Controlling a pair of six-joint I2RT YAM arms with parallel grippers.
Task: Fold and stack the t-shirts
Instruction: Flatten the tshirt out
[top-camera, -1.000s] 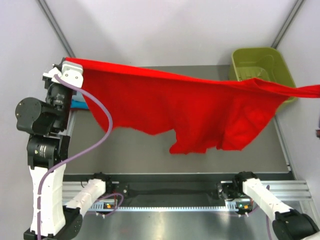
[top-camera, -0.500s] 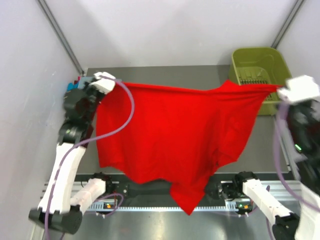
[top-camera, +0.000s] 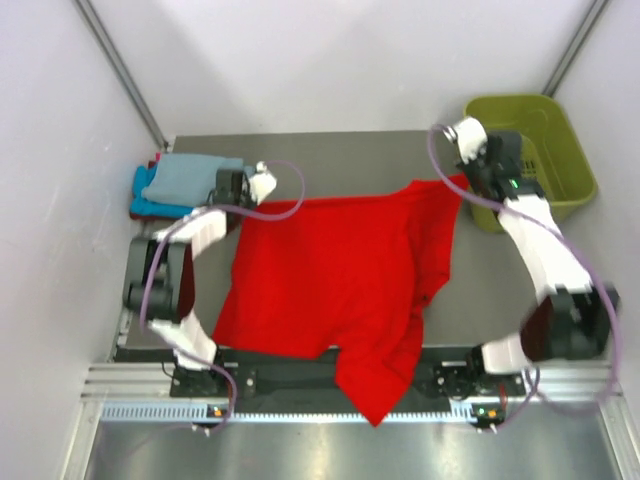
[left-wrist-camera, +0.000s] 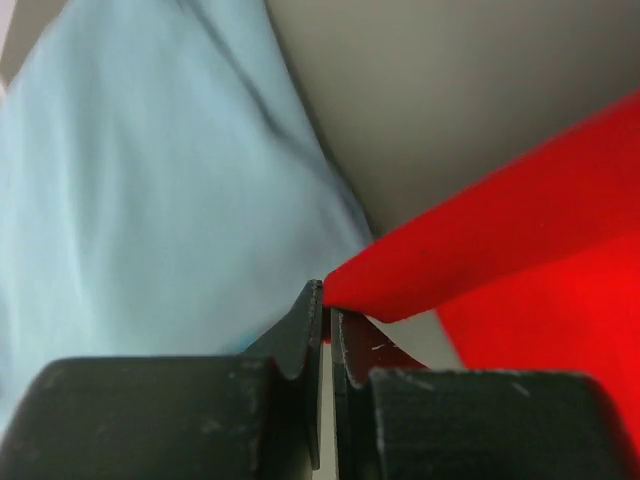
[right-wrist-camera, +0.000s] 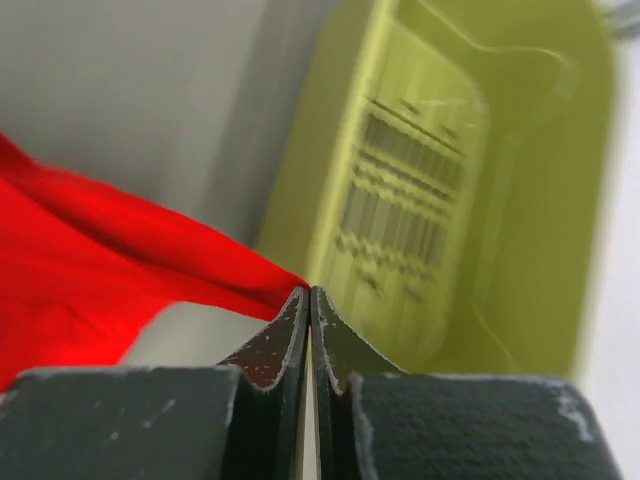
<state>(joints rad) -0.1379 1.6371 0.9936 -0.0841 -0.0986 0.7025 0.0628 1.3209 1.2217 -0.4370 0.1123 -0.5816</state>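
The red t-shirt (top-camera: 340, 270) lies spread over the grey table, its lower part hanging over the near edge. My left gripper (top-camera: 240, 190) is shut on its far left corner (left-wrist-camera: 420, 270), low beside a folded grey-blue t-shirt (top-camera: 190, 175) that lies on a turquoise one (top-camera: 150, 205) at the far left. The grey-blue cloth (left-wrist-camera: 150, 200) fills the left of the left wrist view. My right gripper (top-camera: 465, 180) is shut on the shirt's far right corner (right-wrist-camera: 150, 250), next to the basket.
The olive-green plastic basket (top-camera: 560, 130) stands at the far right corner and fills the right of the right wrist view (right-wrist-camera: 470, 180). White walls close the table on the left, back and right. The rail with the arm bases (top-camera: 300, 385) runs along the near edge.
Both arms have swung forward and down from holding the red shirt stretched in the air. The shirt has come down from hanging to lying on the table.
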